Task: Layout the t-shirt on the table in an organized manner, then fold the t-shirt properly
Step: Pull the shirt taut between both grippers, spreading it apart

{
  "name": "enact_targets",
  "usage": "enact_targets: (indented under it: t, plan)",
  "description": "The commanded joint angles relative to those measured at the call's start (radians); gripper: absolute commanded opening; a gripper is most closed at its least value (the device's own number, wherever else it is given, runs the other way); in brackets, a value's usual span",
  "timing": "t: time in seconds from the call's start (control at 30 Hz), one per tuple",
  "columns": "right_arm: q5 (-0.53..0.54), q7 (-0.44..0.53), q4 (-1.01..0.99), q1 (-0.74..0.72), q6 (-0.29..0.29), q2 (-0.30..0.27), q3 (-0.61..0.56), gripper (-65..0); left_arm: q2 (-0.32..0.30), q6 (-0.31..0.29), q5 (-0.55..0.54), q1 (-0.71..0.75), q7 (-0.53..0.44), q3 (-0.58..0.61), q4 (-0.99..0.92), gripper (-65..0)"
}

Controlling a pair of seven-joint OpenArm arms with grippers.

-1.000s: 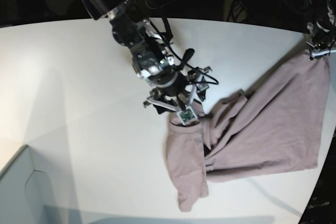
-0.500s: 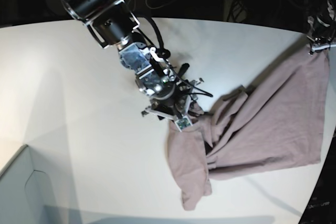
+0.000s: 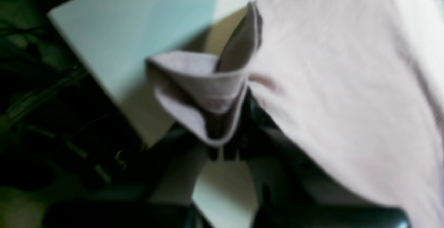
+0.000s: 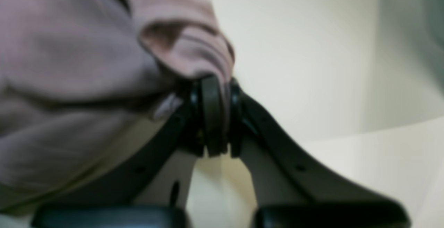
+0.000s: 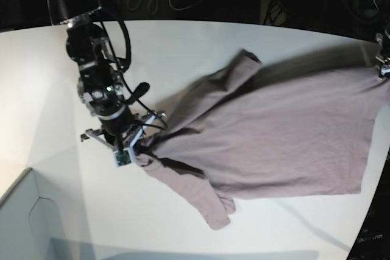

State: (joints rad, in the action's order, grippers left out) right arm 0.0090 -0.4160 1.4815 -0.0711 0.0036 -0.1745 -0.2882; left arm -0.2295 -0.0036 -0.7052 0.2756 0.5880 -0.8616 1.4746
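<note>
Here the right gripper point(image 4: 215, 117) is pinched on a bunched fold of the t-shirt point(image 5: 274, 132) — the cloth stretches from its jaws across the table point(image 5: 201, 53) to the left gripper point(image 3: 222, 141), clamped on a corner of the same shirt near the table's far edge — cables beyond.

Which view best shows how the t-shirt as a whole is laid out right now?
The base view: the whole t-shirt shows, stretched between the right gripper and the left gripper. Each wrist view shows only part of the shirt, with a bunch of cloth pinched in shut jaws.
</note>
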Motion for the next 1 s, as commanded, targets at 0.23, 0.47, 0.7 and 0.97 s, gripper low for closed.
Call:
enact_targets:
  t: [0.23, 0.47, 0.7, 0.97]
  plan:
    - [-0.004, 0.022, 0.126, 0.061, -0.001, -0.121, 0.083, -65.0, -0.014, -0.003, -0.006, -0.029, -0.021, 0.009, 0.045, -65.0]
    - [-0.005, 0.021, 0.025, 0.026, -0.001, -0.133, 0.100, -65.0, 0.018, -0.003, 0.002, -0.026, -0.021, 0.083, 0.045, -65.0]
    - [-0.007, 0.024, -0.003, 0.040, -0.001, -0.130, 0.103, -49.0, 0.063, -0.003, 0.003, -0.035, -0.021, 0.089, 0.044, -65.0]
    - [-0.007, 0.022, 0.035, 0.003, -0.003, -0.127, 0.117, -29.5, 0.057, -0.003, -0.004, -0.037, -0.021, 0.089, 0.048, -65.0]
